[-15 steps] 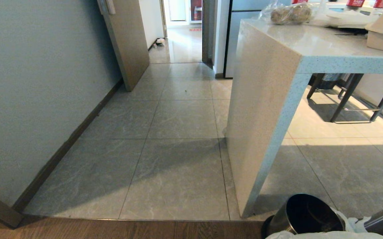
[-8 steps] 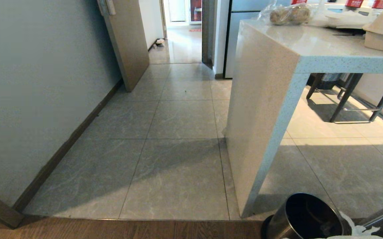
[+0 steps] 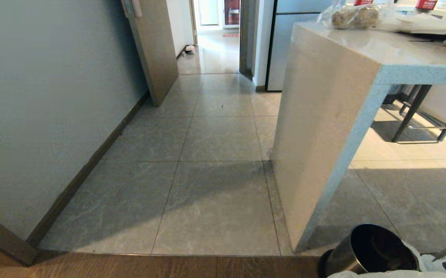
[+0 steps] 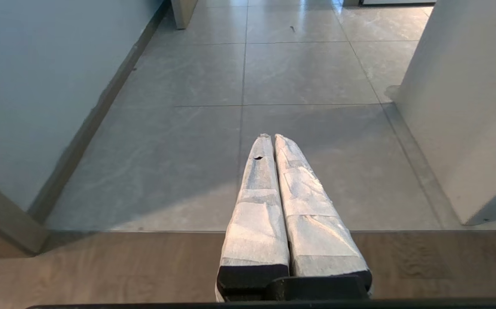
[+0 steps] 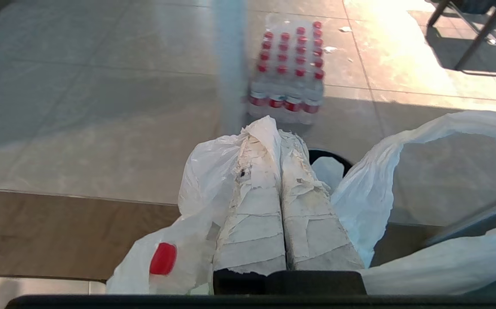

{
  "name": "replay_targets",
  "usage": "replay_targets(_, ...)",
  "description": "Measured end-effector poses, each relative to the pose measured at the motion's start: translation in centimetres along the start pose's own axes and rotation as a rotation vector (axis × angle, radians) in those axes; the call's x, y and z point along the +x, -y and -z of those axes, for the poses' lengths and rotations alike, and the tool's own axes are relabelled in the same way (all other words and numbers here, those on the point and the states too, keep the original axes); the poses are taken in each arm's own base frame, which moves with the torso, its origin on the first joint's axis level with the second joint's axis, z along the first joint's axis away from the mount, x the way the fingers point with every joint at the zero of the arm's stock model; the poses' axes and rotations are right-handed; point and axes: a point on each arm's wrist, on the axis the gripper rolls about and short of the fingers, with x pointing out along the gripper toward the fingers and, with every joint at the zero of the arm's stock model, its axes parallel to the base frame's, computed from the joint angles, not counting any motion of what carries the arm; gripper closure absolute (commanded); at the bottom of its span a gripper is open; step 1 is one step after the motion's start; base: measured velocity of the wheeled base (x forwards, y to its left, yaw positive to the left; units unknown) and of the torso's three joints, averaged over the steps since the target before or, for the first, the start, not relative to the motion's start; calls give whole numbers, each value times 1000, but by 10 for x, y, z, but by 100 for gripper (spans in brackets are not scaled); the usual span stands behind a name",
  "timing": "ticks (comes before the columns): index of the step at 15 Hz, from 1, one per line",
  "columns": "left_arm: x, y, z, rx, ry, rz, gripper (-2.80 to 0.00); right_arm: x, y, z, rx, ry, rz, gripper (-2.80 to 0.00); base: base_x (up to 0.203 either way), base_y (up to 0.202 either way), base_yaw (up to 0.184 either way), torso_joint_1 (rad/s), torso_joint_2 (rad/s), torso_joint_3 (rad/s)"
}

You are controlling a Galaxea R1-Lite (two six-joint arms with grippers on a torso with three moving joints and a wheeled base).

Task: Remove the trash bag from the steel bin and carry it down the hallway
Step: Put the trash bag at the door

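Over the round steel bin (image 3: pixel 365 251), the right gripper (image 5: pixel 280 137) has its tape-wrapped fingers pressed together on thin, crinkled white plastic of the trash bag (image 5: pixel 376 180). Left gripper (image 4: pixel 271 139) hovers closed, empty, above matte grey tiles (image 4: pixel 303 73).

Right gripper (image 5: pixel 280 141), tape-wrapped fingers (image 5: pixel 254 206) pressed together, pinches thin white plastic trash bag (image 5: pixel 372 180) with red item showing through; black bin rim (image 5: pixel 331 155) just beyond fingertips; shrink-wrapped pack of red-capped water bottles (image 5: pixel 288 68) on grey tiled floor (image 5: pixel 80 86).
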Motion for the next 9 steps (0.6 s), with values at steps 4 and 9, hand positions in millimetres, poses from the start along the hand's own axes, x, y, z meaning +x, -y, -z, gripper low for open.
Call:
replay_targets(4,0,0,0,0,0,0,0,0,0,0,0,0,0,0,0,193,0,3,5,1)
replay_targets(9,0,0,0,2,0,0,0,0,0,0,0,1,-1,0,0,190,1,3,3,3)
